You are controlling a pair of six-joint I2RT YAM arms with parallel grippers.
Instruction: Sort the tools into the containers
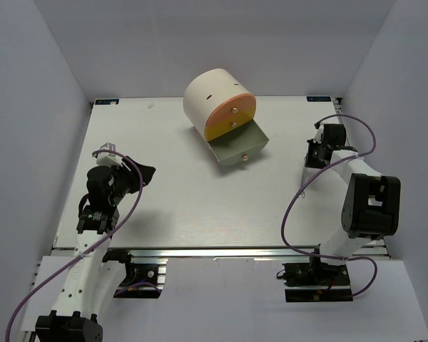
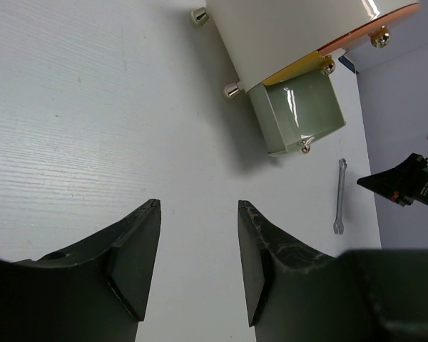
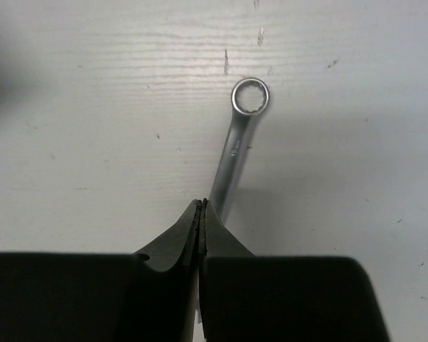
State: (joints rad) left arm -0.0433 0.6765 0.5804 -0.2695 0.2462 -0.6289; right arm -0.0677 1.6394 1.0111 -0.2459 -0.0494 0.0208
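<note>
A silver spanner (image 3: 229, 152) lies flat on the white table, ring end away from my right gripper (image 3: 201, 203). That gripper is shut and its tips sit over the spanner's shaft, with nothing between the pads. The spanner (image 1: 302, 178) lies at the right of the table, below my right gripper (image 1: 312, 158). It also shows in the left wrist view (image 2: 339, 192). The cream cabinet (image 1: 210, 96) lies at the back centre. Its orange drawer (image 1: 237, 107) and yellow drawer (image 1: 222, 129) are shut. The grey-green drawer (image 1: 235, 147) is pulled out and looks empty (image 2: 299, 107). My left gripper (image 2: 198, 203) is open and empty over bare table at the left (image 1: 146, 173). No screwdrivers or rod are in view.
Purple cables (image 1: 292, 214) loop from both arms near the table's front edge. White walls enclose the table on three sides. The cabinet rests on small metal feet (image 2: 232, 89).
</note>
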